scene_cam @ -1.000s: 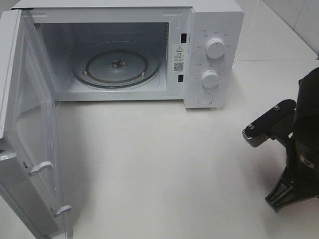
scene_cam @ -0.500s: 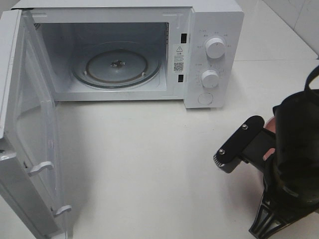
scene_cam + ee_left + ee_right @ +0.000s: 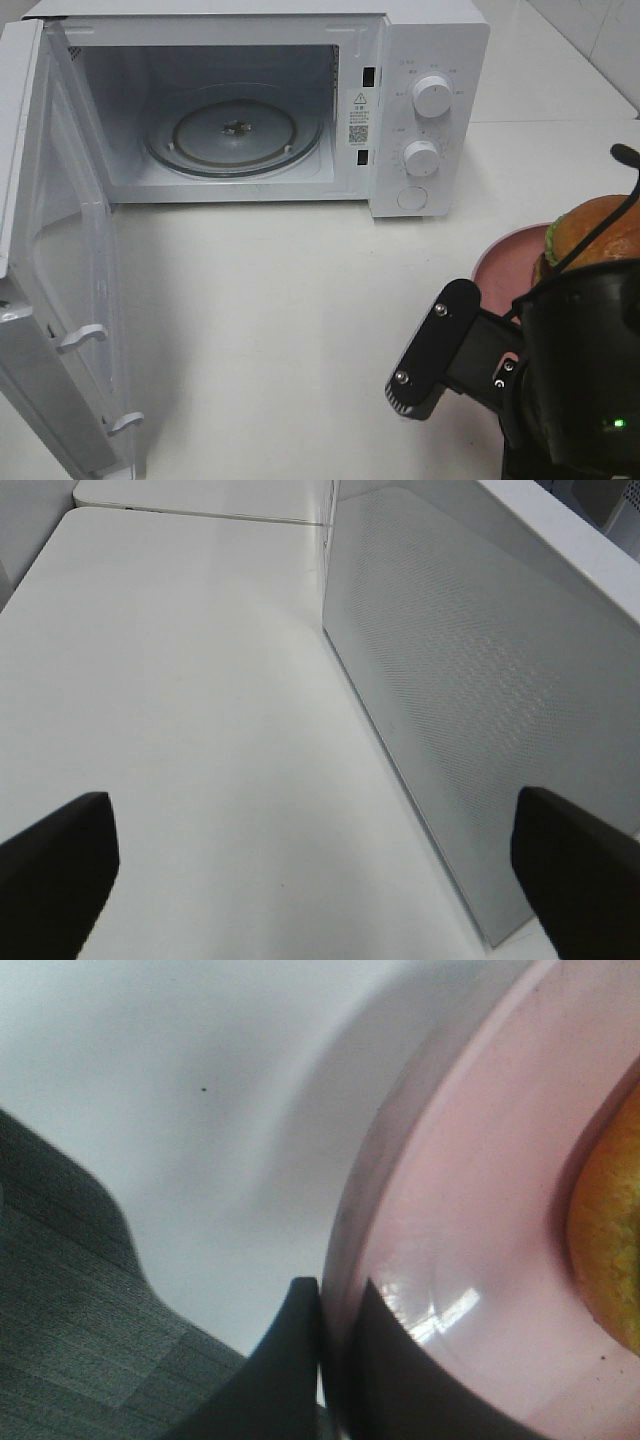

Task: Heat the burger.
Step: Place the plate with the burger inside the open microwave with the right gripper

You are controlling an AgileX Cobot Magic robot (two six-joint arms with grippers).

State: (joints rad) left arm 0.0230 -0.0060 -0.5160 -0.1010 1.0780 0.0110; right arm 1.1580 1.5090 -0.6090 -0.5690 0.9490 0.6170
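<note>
The burger (image 3: 600, 232) has been brought in at three o'clock, its plate (image 3: 500, 262) pinched tight at the rim by the right gripper (image 3: 335, 1305); loading the microwave (image 3: 440, 40) is judged next.

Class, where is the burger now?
The burger sits at the far right of the high view, on the pink plate pinched by the right gripper, right of the microwave.

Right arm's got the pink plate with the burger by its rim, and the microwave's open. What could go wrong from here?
One: the right gripper pinches only the rim of the pink plate in its jaws, so the plate may tilt and the burger could slide off.
Two: carried across to the microwave, the plate could clip the front frame or land off-centre on the glass turntable.
</note>
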